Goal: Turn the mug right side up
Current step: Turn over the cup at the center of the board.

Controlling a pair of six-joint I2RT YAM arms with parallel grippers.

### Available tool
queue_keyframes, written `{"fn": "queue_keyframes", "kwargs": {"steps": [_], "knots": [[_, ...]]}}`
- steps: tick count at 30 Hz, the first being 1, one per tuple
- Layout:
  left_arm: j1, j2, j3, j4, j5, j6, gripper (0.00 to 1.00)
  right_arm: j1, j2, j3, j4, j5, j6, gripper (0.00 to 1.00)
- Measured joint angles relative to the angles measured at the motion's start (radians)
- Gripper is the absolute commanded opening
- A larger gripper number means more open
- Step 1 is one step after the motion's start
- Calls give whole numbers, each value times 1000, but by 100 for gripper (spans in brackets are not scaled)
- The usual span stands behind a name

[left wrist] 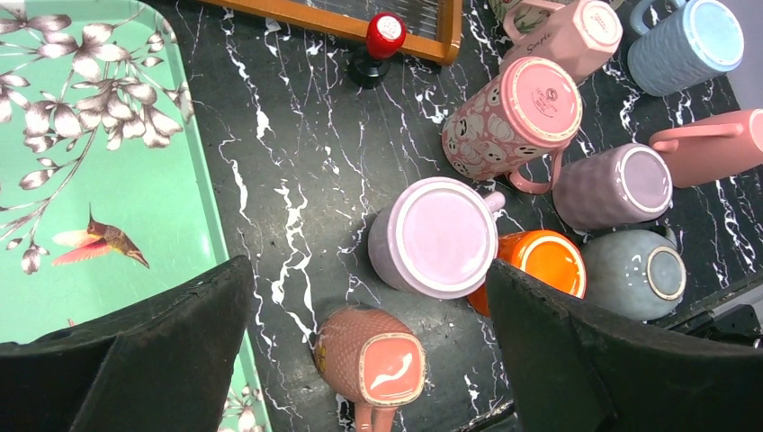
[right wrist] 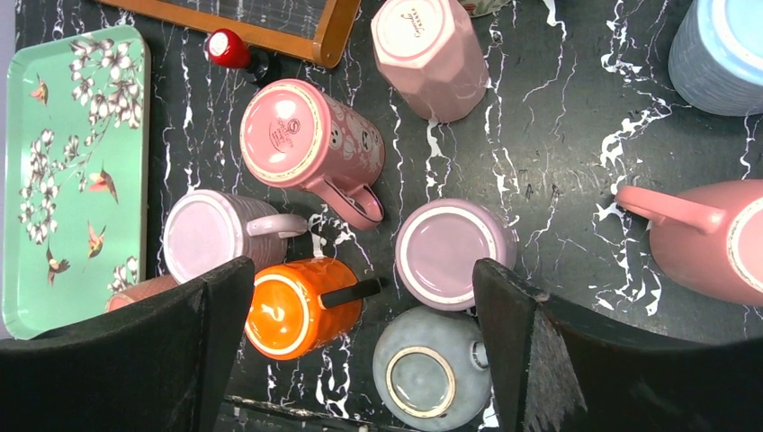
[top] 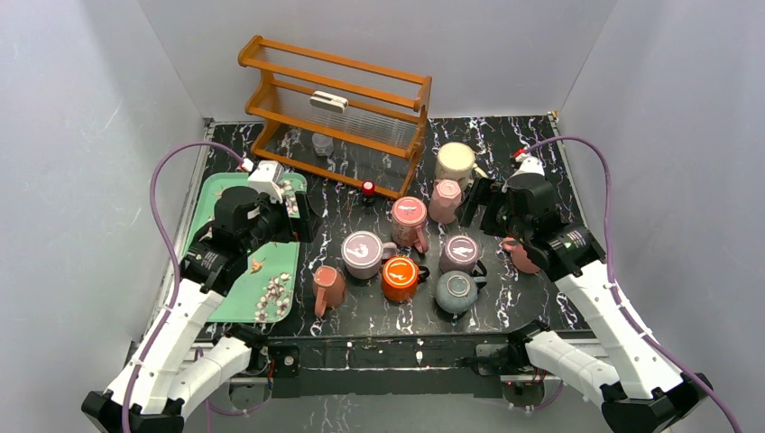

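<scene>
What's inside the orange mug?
You can't see inside. The orange mug stands upside down on the black table, so only its flat bottom and its sides show. Its opening faces the table, so whatever is inside is covered.

Black marble table (top: 514,302): mug cluster (top: 364,254) centre-right, green floral tray (top: 281,262) left, wooden rack (top: 264,95) at back.

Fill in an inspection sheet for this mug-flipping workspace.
Surface: black white-veined marble table, no spills seen.
Job's things: clustered ceramic mugs, among them a lilac mug, an orange glazed mug and a grey mug, base-up.
Clutter: green floral tray; orange wooden rack; red-capped black peg.
Grippers: left gripper and right gripper open, above the mugs, holding nothing.
Cables: purple cable looped off each arm, clear of mugs.
Surroundings: plain pale walls.
</scene>
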Motion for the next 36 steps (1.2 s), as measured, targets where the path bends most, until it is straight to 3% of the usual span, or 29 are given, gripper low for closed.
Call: {"fn": "queue_keyframes", "kwargs": {"steps": [18,36], "knots": [[0,-5,-16,2,-47,5,98,2,75,-76,75,-246,36,74],[0,-80,-187,68,-77,26,98,158,289,-138,315,-151,-89,63]]}}
